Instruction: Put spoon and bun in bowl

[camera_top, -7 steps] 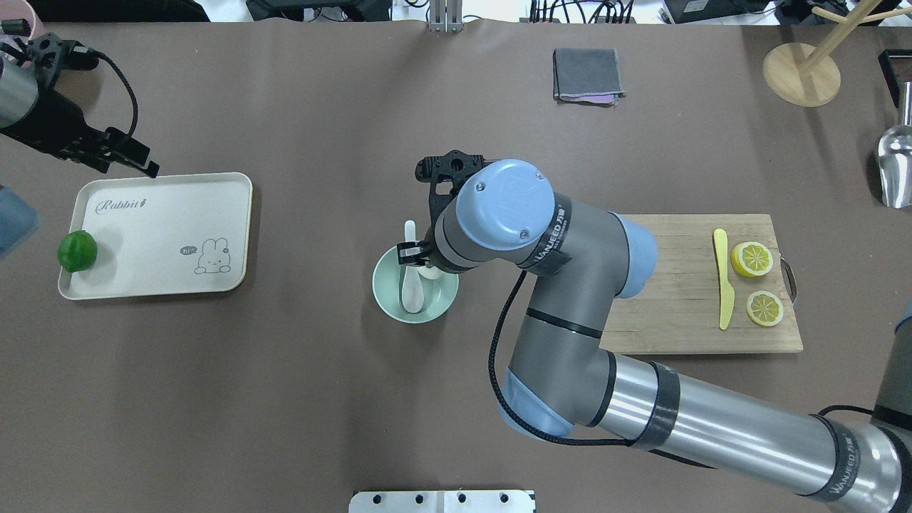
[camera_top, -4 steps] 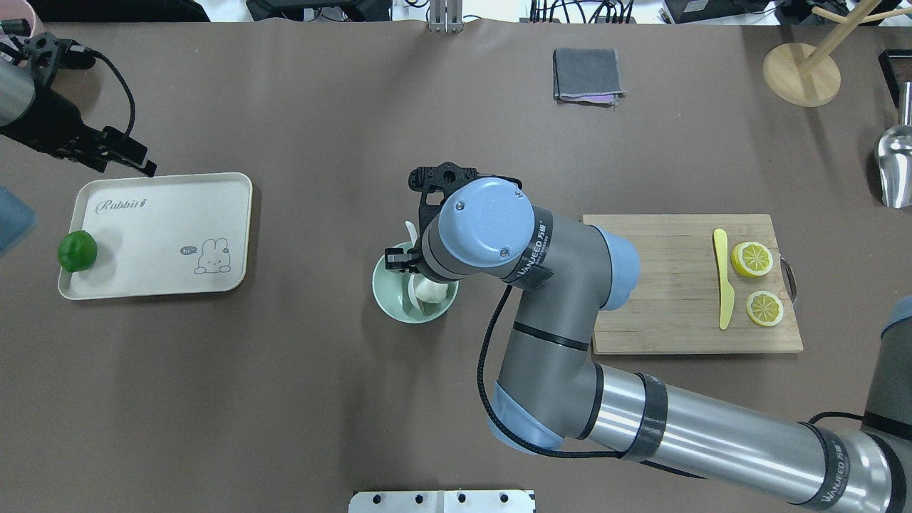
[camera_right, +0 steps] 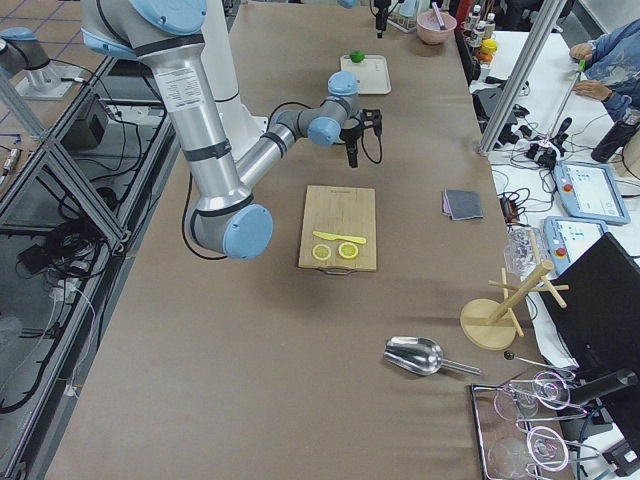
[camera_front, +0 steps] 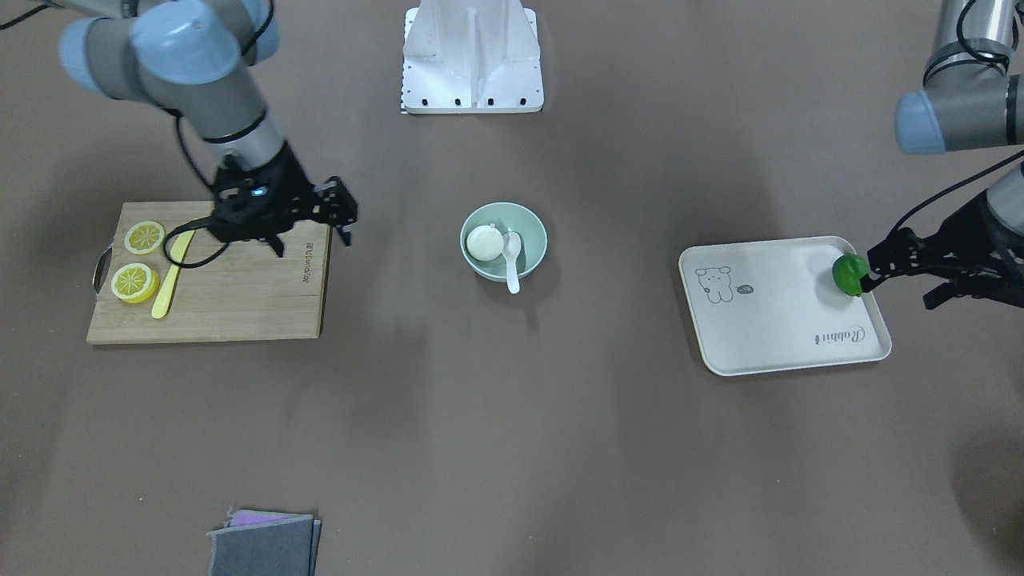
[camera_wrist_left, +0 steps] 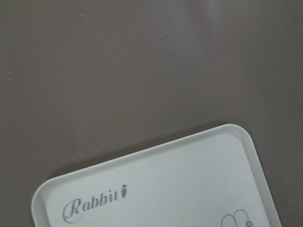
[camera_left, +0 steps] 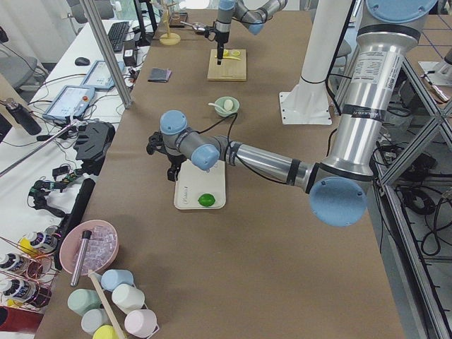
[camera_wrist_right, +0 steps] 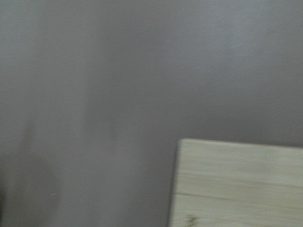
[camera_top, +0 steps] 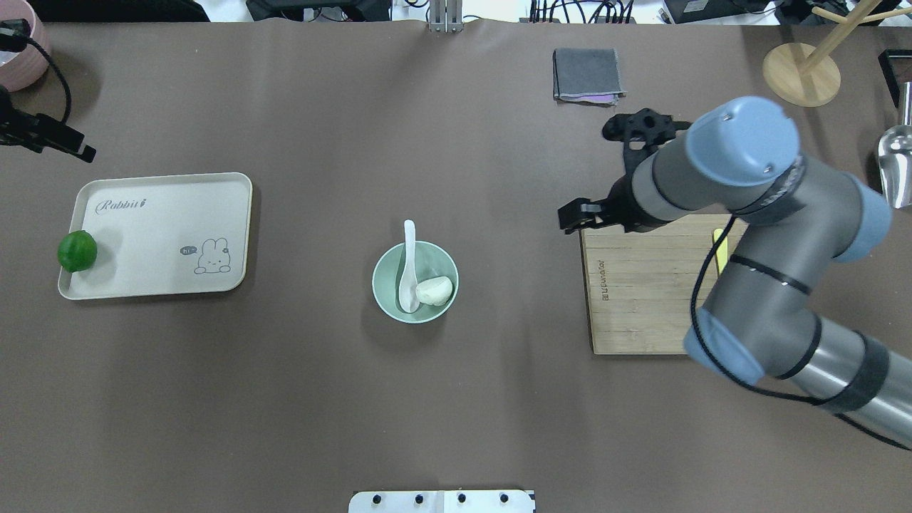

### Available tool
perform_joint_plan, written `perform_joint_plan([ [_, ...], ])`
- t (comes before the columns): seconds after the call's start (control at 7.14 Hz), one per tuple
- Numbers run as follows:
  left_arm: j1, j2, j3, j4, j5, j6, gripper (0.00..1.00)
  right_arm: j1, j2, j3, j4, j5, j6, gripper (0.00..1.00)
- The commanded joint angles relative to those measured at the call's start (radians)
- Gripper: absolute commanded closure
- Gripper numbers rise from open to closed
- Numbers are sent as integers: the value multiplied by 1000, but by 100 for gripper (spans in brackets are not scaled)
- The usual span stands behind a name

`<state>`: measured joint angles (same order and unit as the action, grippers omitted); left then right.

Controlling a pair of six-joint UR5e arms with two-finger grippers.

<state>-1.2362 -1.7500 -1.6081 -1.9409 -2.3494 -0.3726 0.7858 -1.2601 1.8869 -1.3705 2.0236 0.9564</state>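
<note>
The pale mint-green bowl point(camera_top: 385, 299) point(camera_front: 534, 228) stands mid-table. The white spoon point(camera_top: 408, 267) point(camera_front: 512, 260) lies in it, scoop down, with its handle over the far rim. The white bun point(camera_top: 435, 291) point(camera_front: 484, 242) sits in the bowl beside the spoon. My right gripper point(camera_top: 578, 215) point(camera_front: 312, 228) is open and empty, above the cutting board's corner nearest the bowl and well away from the bowl. My left gripper point(camera_top: 68, 146) point(camera_front: 904, 280) is open and empty at the tray's far outer corner, close to the lime.
A cream tray point(camera_top: 164, 214) point(camera_wrist_left: 180, 179) holds a green lime point(camera_top: 77, 251). A wooden cutting board point(camera_top: 641, 299) point(camera_wrist_right: 241, 184) carries a yellow knife point(camera_front: 170, 276) and two lemon slices point(camera_front: 136, 282). A grey cloth point(camera_top: 587, 74), a wooden stand point(camera_top: 801, 73) and a metal scoop point(camera_top: 896, 167) lie at the far right.
The right gripper has left the spoon in the bowl and swung right to the cutting board. The left arm has drawn back further to the left.
</note>
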Motion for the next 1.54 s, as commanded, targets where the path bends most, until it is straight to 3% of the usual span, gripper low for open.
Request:
perform_joint_plan([
  [0.0, -104, 102, -1, 2, 1, 215, 2, 311, -198, -11, -21, 200, -424, 0],
  [0.28, -179, 182, 2, 5, -11, 323, 2, 516, -287, -18, -170, 266, -789, 0],
  [0.56, -253, 202, 34, 31, -10, 469, 2, 666, -317, -151, -188, 302, -1075, 0],
  [0.7, -267, 214, 49, 31, -7, 486, 2, 703, -317, -194, -182, 340, -1137, 0],
  [1.12, -269, 230, 42, 57, -7, 463, 2, 702, -347, -195, -180, 337, -1128, 0],
  [1.4, -275, 224, -51, 211, -8, 384, 2, 702, -348, -196, -179, 328, -1122, 0],
])
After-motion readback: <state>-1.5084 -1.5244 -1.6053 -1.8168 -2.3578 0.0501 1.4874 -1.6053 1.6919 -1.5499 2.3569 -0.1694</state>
